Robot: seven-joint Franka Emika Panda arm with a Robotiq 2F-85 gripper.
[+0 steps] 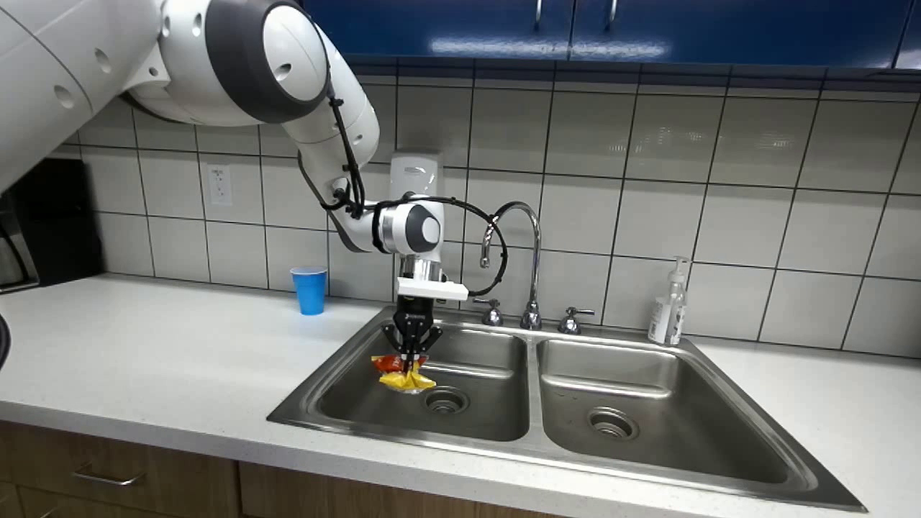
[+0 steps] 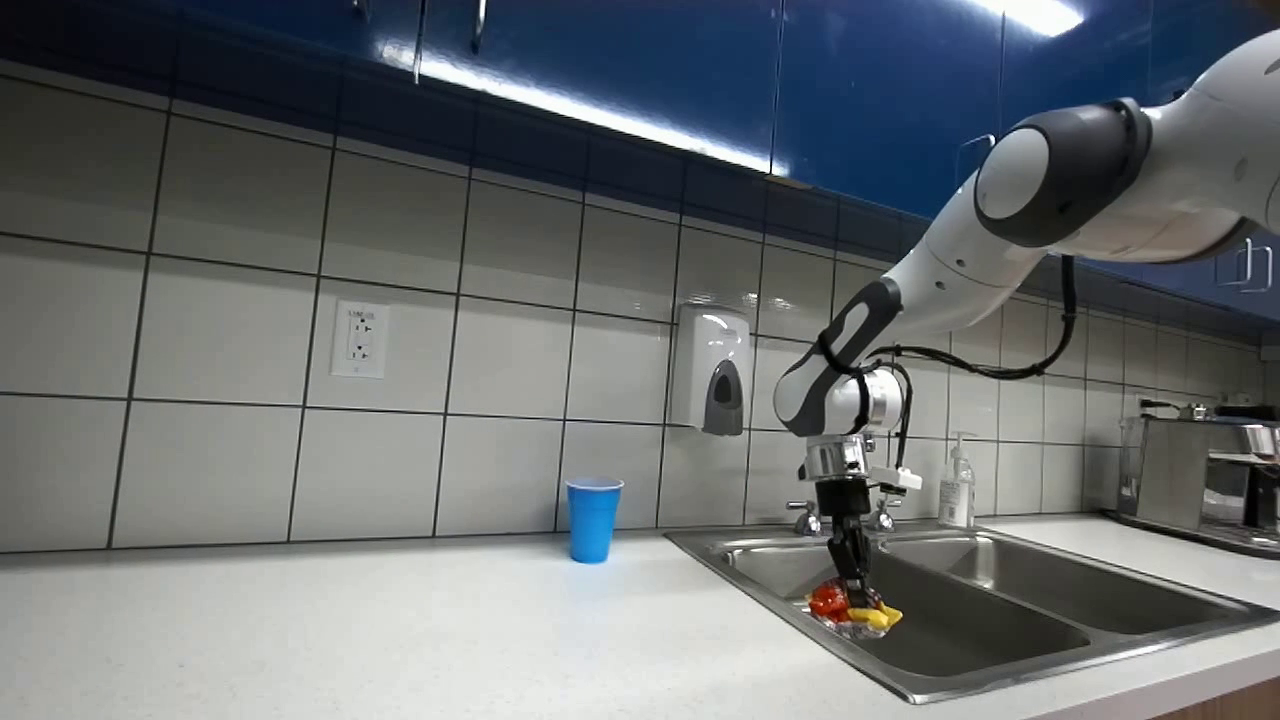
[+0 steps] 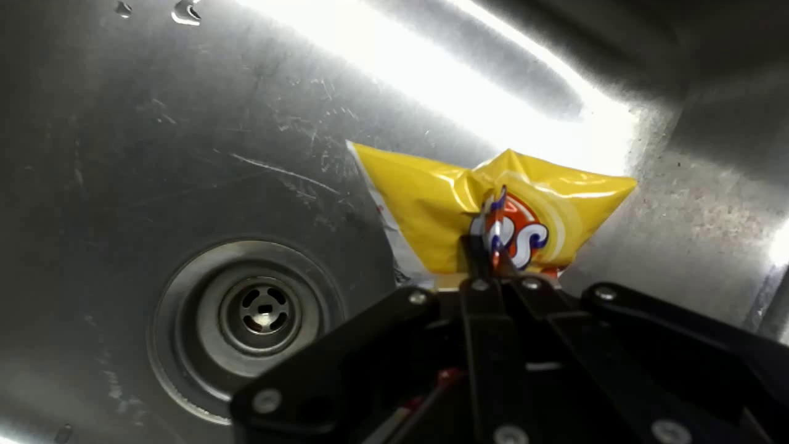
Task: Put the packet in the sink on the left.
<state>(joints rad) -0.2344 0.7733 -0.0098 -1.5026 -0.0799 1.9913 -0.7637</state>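
The packet is yellow and red with a shiny lower edge. It shows in both exterior views [image 1: 409,380] [image 2: 872,618] and in the wrist view [image 3: 413,203]. My gripper [image 1: 410,358] points down into the left basin [image 1: 489,406] of the sink. Its fingers are shut on the packet's middle, pinching a fold of it; this shows in the wrist view [image 3: 490,259]. The packet is within the left basin's outline, beside the drain [image 1: 446,400]. I cannot tell whether it touches the basin floor. The gripper hides the packet's lower part in the wrist view.
The right basin [image 1: 691,432] lies beyond the divider [image 1: 534,388]. A faucet [image 1: 534,266] and handles stand behind the sink. A blue cup [image 1: 310,291] is on the counter [image 1: 180,360] at the left. A soap bottle [image 1: 669,306] stands at the back right.
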